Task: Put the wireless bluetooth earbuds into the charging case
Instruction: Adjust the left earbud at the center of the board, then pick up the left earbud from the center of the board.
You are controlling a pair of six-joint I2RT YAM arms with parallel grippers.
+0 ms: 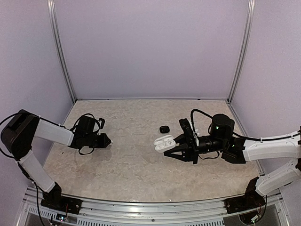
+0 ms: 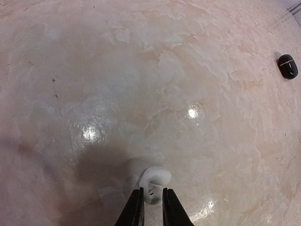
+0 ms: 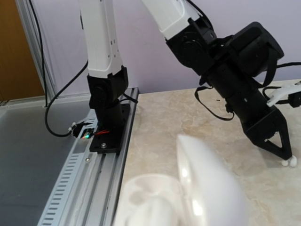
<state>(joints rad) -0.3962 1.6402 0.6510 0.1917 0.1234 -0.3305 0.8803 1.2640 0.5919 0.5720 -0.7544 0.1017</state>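
My left gripper (image 2: 151,190) is down at the table, its jaws partly open at a white earbud (image 2: 157,176). In the top view this gripper (image 1: 108,140) is at the left of the table. The right wrist view shows its tips with the white earbud (image 3: 292,162) touching the tabletop. My right gripper (image 1: 173,145) is shut on an open white charging case (image 1: 163,142) and holds it at mid-table. The case fills the bottom middle of the right wrist view, blurred, with lid (image 3: 211,188) raised and base (image 3: 146,197) below. The right fingers are hidden there.
A small black oval item with a pale seam (image 1: 163,129) lies just behind the white case; it also shows in the left wrist view (image 2: 287,66). The left arm's base (image 3: 109,127) stands on the metal rail at the table's near edge.
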